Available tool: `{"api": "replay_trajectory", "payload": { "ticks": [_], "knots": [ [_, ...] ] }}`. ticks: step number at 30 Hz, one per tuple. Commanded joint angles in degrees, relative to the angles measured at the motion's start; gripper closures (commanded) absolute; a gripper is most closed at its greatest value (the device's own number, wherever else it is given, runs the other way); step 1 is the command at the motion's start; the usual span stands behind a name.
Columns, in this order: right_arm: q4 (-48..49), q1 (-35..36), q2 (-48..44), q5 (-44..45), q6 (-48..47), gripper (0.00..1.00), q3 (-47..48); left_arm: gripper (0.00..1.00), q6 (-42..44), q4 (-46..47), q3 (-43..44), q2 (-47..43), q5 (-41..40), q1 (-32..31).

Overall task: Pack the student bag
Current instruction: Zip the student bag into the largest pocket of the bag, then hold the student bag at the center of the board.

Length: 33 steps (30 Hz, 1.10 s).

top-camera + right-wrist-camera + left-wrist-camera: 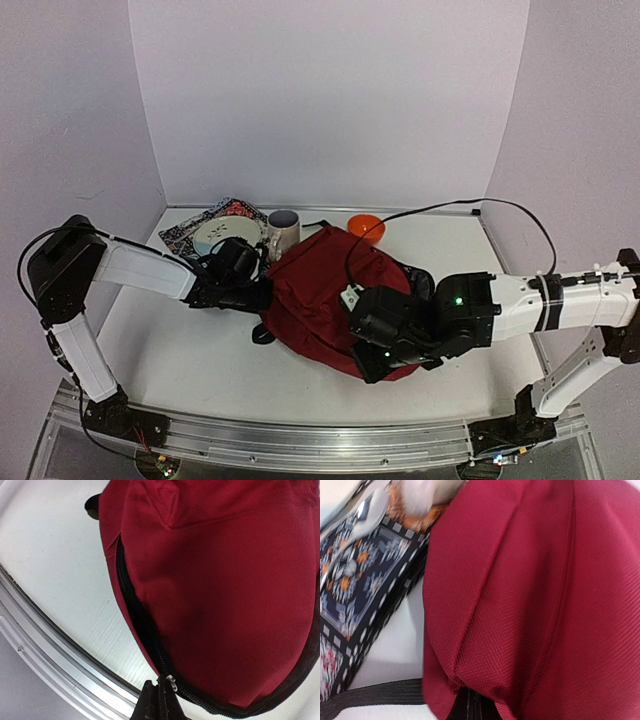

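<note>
student bag (320, 290) lies flat mid-counter (180, 350), between the two claws. Long axis is diagonal. The far end is by the mug (284, 230) and orange bowl (366, 226), and the rounded near end is under the right claw (156, 704). Which end is the bag's top: cannot tell.

Left claw (471, 706) is at the bag's left edge. Its tips are together, pinching a bunched fold of the red fabric. Right claw fingers are pressed together on the zip pull (171, 681). The black zip (131, 600) curves away beyond it.

Left wrist: patterned mat (355, 580) left of the claw with a spoon (366, 511) on it, and a black strap (375, 693) just left of the tips.

Right wrist: the zip line, and a metal rail (40, 640) left of the claw.

Top view only: plate (222, 236) just beyond the left claw. Both claws' tips are hidden under the wrists.
</note>
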Motion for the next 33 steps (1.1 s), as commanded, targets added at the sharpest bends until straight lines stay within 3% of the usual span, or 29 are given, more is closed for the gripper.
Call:
{"api": "replay_trajectory", "payload": {
  "ticks": [1, 5, 8, 12, 17, 23, 33],
  "knots": [
    [1.1, 0.6, 3.9, 4.5, 1.4, 1.00, 4.7, 0.98, 3.0, 1.9, 7.9, 1.6, 2.5, -0.5],
    [1.2, -0.1, 8.3, 8.1, 3.4, 1.00, 7.9, 0.73, 1.4, 1.6, 8.9, -1.3, 2.9, -0.4],
    [1.3, -0.3, 11.5, 9.2, 4.6, 1.00, 9.9, 0.49, -1.3, 0.7, 5.9, -7.0, 2.6, -0.5],
    [2.3, -0.3, 15.0, 9.6, 6.0, 1.00, 12.2, 0.35, -8.3, 0.6, -0.5, -14.6, 2.9, -1.0],
    [4.4, -0.3, 17.0, 10.2, 6.3, 1.00, 13.7, 0.29, -15.9, 0.7, -7.3, -20.7, 4.9, -7.3],
    [5.8, -0.3, 19.1, 9.6, 6.0, 1.00, 15.0, 0.27, -24.4, 7.4, -12.6, -20.2, 11.4, -11.7],
    [6.5, -0.4, 18.5, 8.7, 5.6, 1.00, 13.8, 0.31, -25.8, 10.0, -9.2, -15.0, 13.5, -14.9]
  ]
}}
